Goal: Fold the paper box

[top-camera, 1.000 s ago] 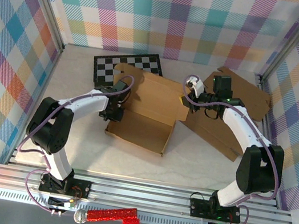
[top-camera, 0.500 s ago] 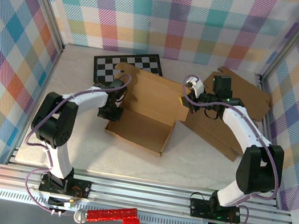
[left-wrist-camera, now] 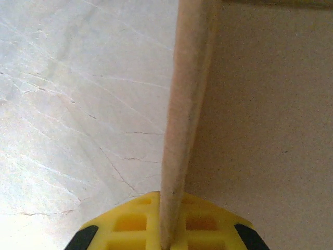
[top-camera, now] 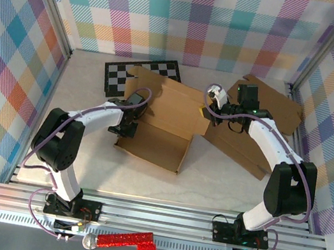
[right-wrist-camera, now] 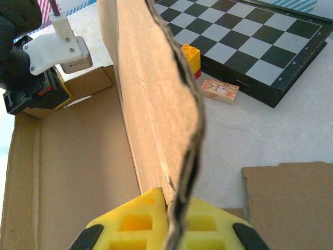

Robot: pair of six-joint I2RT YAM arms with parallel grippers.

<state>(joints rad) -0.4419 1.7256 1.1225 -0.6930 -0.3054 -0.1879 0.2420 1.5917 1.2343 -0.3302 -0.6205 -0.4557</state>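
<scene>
The left gripper [left-wrist-camera: 166, 229] is clamped on the left wall [left-wrist-camera: 187, 104] of the paper box [top-camera: 159, 130], mid-table [top-camera: 222, 180]; the right gripper [right-wrist-camera: 169, 221] pinches its right flap [right-wrist-camera: 151, 104]. Both should lift evenly to keep the creases square. In the last second the left jaws closed, and the rear panel [top-camera: 172, 97] apparently tipped back.

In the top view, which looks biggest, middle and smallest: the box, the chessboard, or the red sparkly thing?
Largest: box.
Middle: chessboard, partly hidden behind it.
Smallest: red sparkly thing.
</scene>
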